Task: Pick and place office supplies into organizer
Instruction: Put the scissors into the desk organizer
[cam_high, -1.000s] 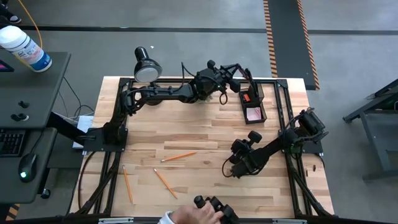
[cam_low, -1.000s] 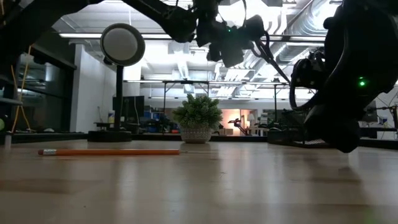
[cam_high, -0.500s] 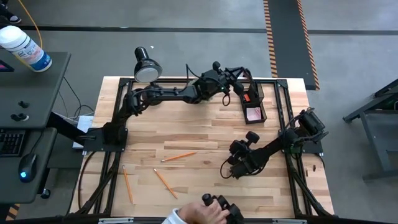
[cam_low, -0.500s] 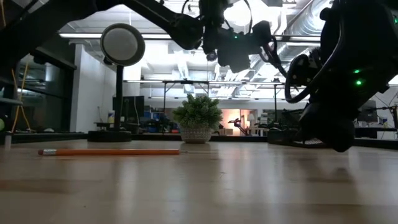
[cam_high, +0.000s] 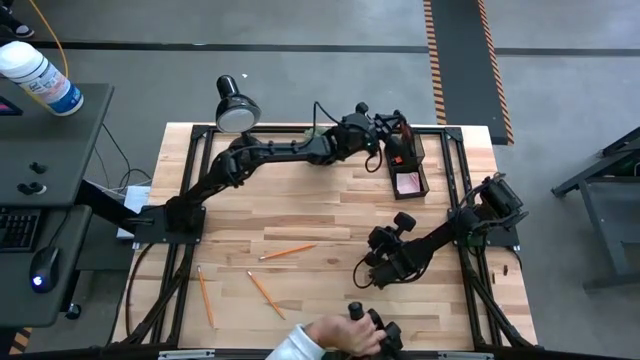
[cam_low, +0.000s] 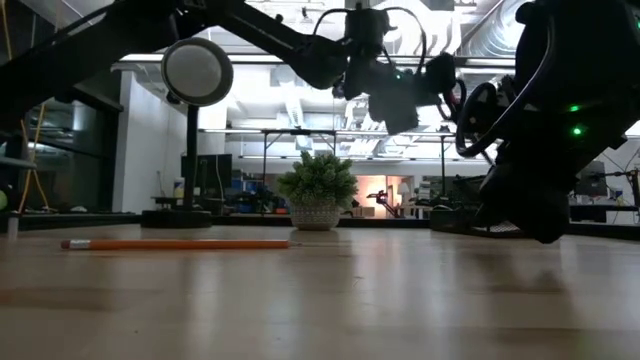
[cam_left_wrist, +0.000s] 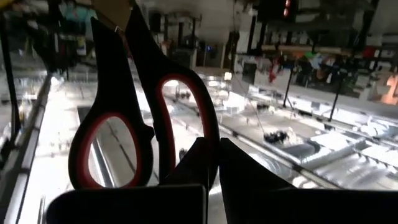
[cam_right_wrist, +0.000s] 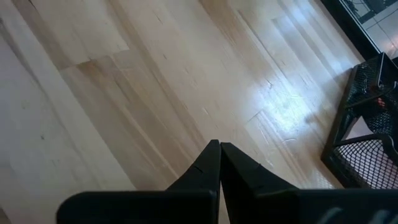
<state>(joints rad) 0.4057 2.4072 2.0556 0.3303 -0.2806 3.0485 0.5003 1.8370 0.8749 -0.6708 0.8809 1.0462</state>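
My left gripper (cam_high: 386, 134) reaches along the far edge and hovers at the black mesh organizer (cam_high: 409, 165), shut on the scissors (cam_left_wrist: 143, 118), whose black handles have red-lined loops. The pink sticky-note pad (cam_high: 408, 183) lies in the organizer's tray, and a small red piece (cam_high: 397, 157) sits in the section beyond it. Three orange pencils (cam_high: 287, 252) (cam_high: 265, 293) (cam_high: 205, 297) lie flat on the wood. My right gripper (cam_high: 374, 278) is shut and empty, low over bare wood right of centre (cam_right_wrist: 219, 152). My left gripper pinches the rim of one handle loop (cam_left_wrist: 200, 138) of the scissors between its two fingers. The scissors are lifted clear of the table. Both loops stand just ahead of the fingers, and the blades (cam_left_wrist: 115, 22) run on away from the gripper.
A black desk lamp (cam_high: 234, 106) stands at the far left corner, and a small green plant (cam_low: 316, 200) sits at the far edge. A person's hand (cam_high: 325, 340) holds dark objects (cam_high: 372, 326) at the near edge. Open wood lies between the pencils and the organizer.
My left gripper has carried the scissors along the far edge toward the table's right, ending at the organizer. The person's hand at the near edge has slid to the right with the dark objects.
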